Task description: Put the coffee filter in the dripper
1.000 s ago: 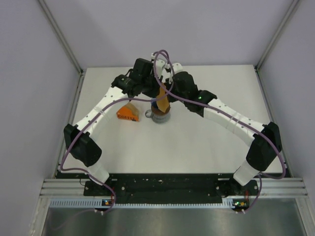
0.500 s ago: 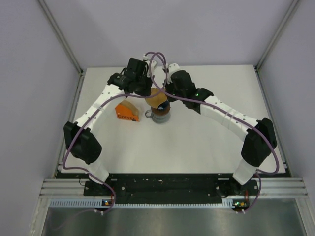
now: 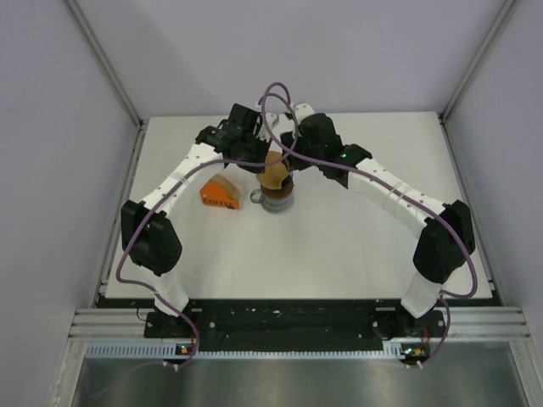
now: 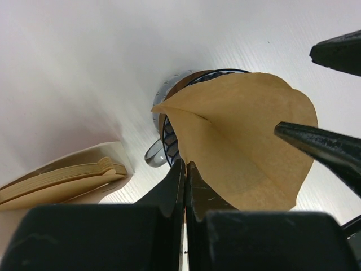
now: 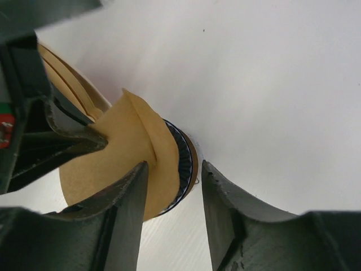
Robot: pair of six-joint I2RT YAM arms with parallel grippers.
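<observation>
The tan coffee filter (image 3: 272, 171) is held tilted above the mouth of the blue ribbed dripper (image 3: 277, 192), which sits on the grey mug. In the left wrist view my left gripper (image 4: 185, 165) is shut, pinching the lower edge of the filter (image 4: 242, 135), with the dripper (image 4: 168, 141) just beyond. In the right wrist view my right gripper (image 5: 175, 169) is open. Its left finger (image 5: 121, 197) rests against the filter (image 5: 121, 141) and its right finger stands outside the dripper's rim (image 5: 185, 161). The dripper's inside is mostly hidden by the paper.
The orange wedge-shaped pack (image 3: 218, 194) of spare filters lies just left of the mug; its tan stack (image 4: 62, 178) shows in the left wrist view. The mug's handle (image 4: 152, 153) points toward the pack. Both arms crowd over the mug at the table's far middle.
The filter has gone from a narrow folded shape held above the mug to a broader shape still held above the dripper. Both wrists have shifted slightly around it.
</observation>
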